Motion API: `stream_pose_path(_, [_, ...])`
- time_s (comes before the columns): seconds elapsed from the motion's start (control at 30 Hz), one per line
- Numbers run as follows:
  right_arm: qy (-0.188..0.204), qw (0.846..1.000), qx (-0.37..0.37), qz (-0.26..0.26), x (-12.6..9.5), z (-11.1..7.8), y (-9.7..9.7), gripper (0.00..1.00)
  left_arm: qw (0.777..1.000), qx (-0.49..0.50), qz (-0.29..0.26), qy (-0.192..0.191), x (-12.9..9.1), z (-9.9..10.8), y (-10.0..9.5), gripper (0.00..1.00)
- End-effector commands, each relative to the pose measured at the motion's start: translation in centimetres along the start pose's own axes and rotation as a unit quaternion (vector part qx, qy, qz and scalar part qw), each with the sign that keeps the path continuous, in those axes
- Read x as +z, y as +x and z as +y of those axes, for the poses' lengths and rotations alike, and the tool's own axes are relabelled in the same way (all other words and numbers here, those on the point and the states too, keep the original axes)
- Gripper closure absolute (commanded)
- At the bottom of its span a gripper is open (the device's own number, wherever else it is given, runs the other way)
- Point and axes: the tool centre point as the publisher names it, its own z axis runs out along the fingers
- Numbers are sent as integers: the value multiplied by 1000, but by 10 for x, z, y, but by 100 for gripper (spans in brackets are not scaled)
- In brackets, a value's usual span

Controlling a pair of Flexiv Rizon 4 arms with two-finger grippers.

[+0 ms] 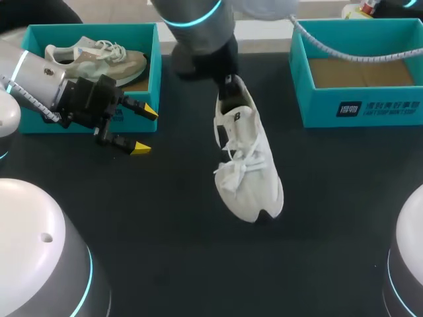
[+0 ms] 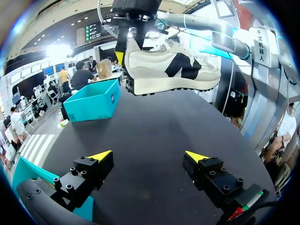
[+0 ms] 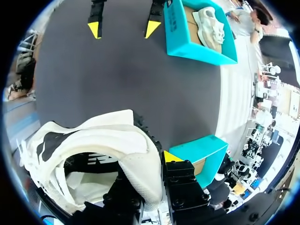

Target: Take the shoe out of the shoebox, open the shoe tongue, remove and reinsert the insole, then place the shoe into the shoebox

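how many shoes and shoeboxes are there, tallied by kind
shoes: 2 (white shoe, beige shoe)
shoeboxes: 2 (left shoebox, right shoebox, both teal)
total: 4

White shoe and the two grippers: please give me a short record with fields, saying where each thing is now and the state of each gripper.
white shoe: in the air above the dark table, held at the heel
right gripper: shut on the white shoe's heel, one finger inside, one outside
left gripper: open, holding nothing, just in front of the left shoebox
left shoebox: contains a beige shoe
right shoebox: no shoe inside, cardboard floor showing
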Motion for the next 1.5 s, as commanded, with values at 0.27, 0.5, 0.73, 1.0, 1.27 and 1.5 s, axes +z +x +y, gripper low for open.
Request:
stream_pose_path(0.27, [-2, 1000, 0, -1, -3, -4, 0, 100, 1000, 0, 1, -1, 1, 0, 0, 0])
stream_pose_path(0.5, [-9, 1000, -4, 13, 37, -65, -30, 100, 1000, 0, 1, -1, 1, 0, 0, 0])
stream_pose_path(0.73, [-8, 1000, -8, 3, 46, -151, -73, 100, 1000, 0, 1, -1, 1, 0, 0, 0])
stream_pose_path(1.0, [-5, 999, 42, -5, 57, -197, -92, 100, 1000, 0, 1, -1, 1, 0, 0, 0])
stream_pose_path(1.27, [-5, 999, 42, -5, 57, -197, -92, 100, 1000, 0, 1, -1, 1, 0, 0, 0])
stream_pose_path(1.5, [-5, 999, 42, -5, 57, -197, -92, 100, 1000, 0, 1, -1, 1, 0, 0, 0])
